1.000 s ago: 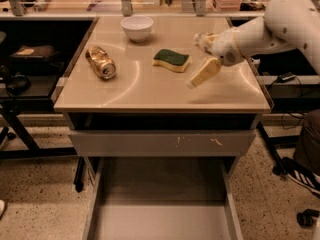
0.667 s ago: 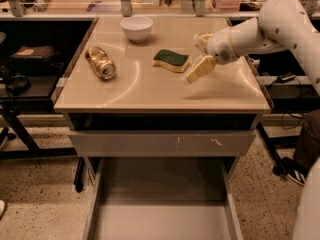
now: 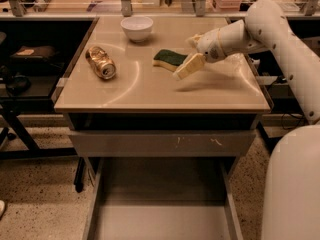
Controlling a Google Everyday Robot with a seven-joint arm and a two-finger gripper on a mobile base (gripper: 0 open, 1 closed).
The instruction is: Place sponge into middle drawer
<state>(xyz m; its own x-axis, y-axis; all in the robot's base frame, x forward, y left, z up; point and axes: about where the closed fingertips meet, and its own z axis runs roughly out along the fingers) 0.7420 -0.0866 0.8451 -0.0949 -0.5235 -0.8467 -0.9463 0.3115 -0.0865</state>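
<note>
The sponge (image 3: 169, 59), yellow foam with a dark green top, lies flat on the tan tabletop (image 3: 150, 89), right of centre. My gripper (image 3: 190, 53) comes in from the right on a white arm and sits just right of the sponge, close above the table. It is open and empty: one pale finger (image 3: 188, 66) reaches the sponge's near right end, the other (image 3: 193, 38) stands behind it. The middle drawer (image 3: 160, 209), a grey tray with thin side walls, is pulled out low at the front and holds nothing.
A white bowl (image 3: 137, 27) stands at the back of the table. A dented gold can (image 3: 100, 62) lies on its side at the left. A grey front panel with white scuffs (image 3: 160, 143) sits under the tabletop. My white body (image 3: 292, 184) fills the right foreground.
My gripper has moved left and slightly down, from the table's right side to right beside the sponge. The sponge, can and bowl have not moved.
</note>
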